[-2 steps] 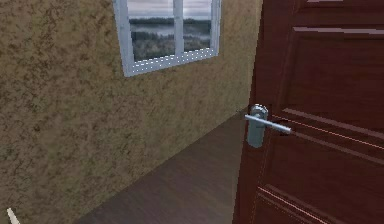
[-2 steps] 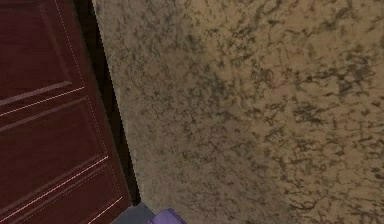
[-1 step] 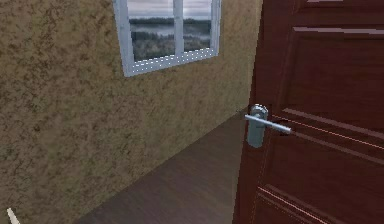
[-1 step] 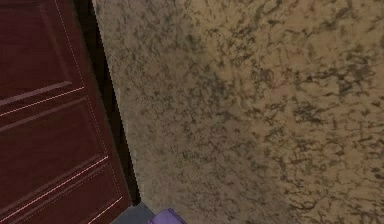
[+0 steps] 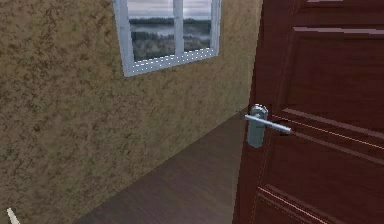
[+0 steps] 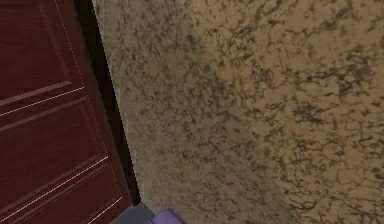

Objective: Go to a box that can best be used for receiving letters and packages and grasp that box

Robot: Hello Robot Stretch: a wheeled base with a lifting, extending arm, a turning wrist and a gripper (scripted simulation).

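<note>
We face dark red panelled door (image 5: 320,120) at forward view's right, silver lever handle (image 5: 262,124) near its edge. White-framed window (image 5: 168,35) sits in speckled tan wall (image 5: 60,110), dark wood floor (image 5: 190,185) below. Where box stands, what state gripper is in: we cannot tell.

Door (image 5: 320,130): I count one, dark red-brown.
Handle (image 5: 260,124): one, silver, on that door.
Window (image 5: 170,38): I see one, white-framed.
Panes (image 5: 148,28): I count two in it.

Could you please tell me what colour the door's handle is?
The handle is silvery grey, clearest in the forward view.
</note>
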